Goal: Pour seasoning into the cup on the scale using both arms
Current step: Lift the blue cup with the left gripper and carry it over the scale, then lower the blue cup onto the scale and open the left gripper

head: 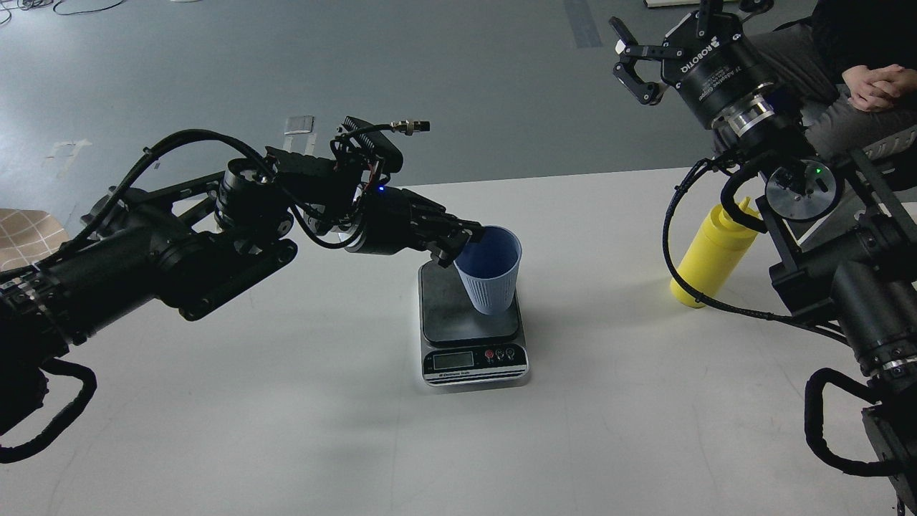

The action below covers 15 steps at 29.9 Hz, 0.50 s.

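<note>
My left gripper (462, 244) is shut on the rim of the light-blue ribbed cup (490, 276) and holds it upright over the scale (469, 322). The cup's base is at or just above the black weighing plate; I cannot tell if it touches. The scale sits mid-table with its LCD and buttons facing me. The yellow seasoning bottle (709, 258) stands on the table at the right, partly hidden behind my right arm's cable. My right gripper (630, 61) is open and empty, raised high above the table's far right, well clear of the bottle.
The white table (286, 401) carries only the scale and bottle. A seated person's hands (877, 82) show at the top right behind my right arm. Grey floor lies beyond the table's far edge.
</note>
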### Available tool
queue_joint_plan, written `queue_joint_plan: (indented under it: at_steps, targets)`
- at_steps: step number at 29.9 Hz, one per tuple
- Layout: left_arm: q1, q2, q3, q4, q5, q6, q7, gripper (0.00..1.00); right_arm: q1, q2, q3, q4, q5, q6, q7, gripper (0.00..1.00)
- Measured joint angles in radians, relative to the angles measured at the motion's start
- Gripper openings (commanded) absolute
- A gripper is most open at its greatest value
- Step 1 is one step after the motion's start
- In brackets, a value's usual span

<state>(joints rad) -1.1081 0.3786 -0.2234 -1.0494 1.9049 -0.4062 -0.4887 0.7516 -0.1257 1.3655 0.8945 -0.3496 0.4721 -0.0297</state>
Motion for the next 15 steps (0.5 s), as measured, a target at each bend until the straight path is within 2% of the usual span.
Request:
queue_joint_plan:
  at_steps: [15]
  targets:
    - [0.009,0.001,0.003,0.057,0.021,0.023,0.0,0.0,0.0,0.0,0.0,0.0,0.0,0.0,0.0,1.0]
